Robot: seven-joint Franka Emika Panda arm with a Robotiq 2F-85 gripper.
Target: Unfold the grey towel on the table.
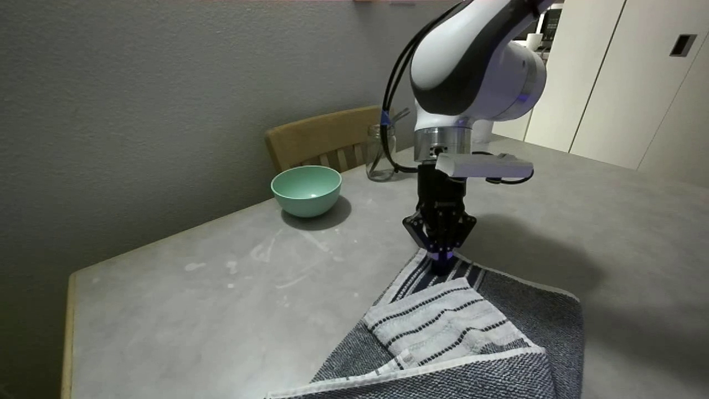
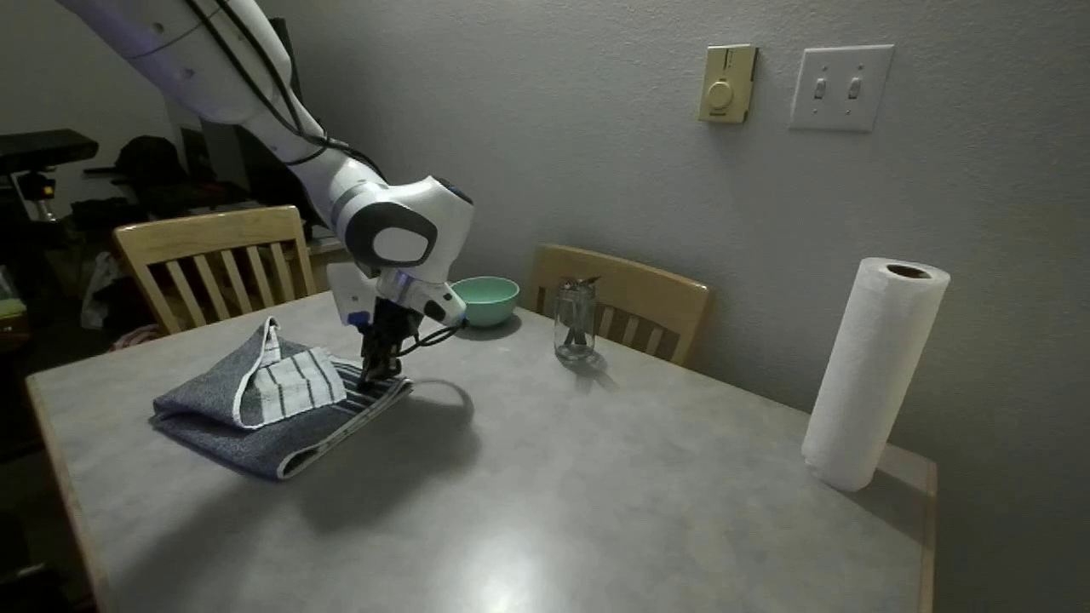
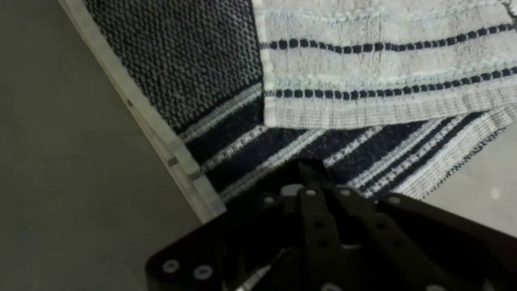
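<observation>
The grey towel [image 1: 559,321] lies partly folded on the table [image 1: 166,338]. It also shows in an exterior view [image 2: 255,447]. A white flap with dark stripes is folded back over its dark grey layer, and a raised fold stands near the table's end. In the wrist view the towel [image 3: 173,52] shows a dark band with white stripes and pale edging. My gripper [image 1: 441,266] points down at the striped corner, its tips touching or just above the cloth. Its fingers [image 3: 313,171] look shut together. The cloth around the tips looks flat; I cannot see any pinched between them.
A teal bowl [image 1: 307,191] and a glass jar with utensils [image 1: 380,160] stand near the wall side, by a wooden chair [image 2: 630,281]. A paper towel roll [image 2: 877,375] stands at the table's far end. Another wooden chair [image 2: 213,247] is behind the towel.
</observation>
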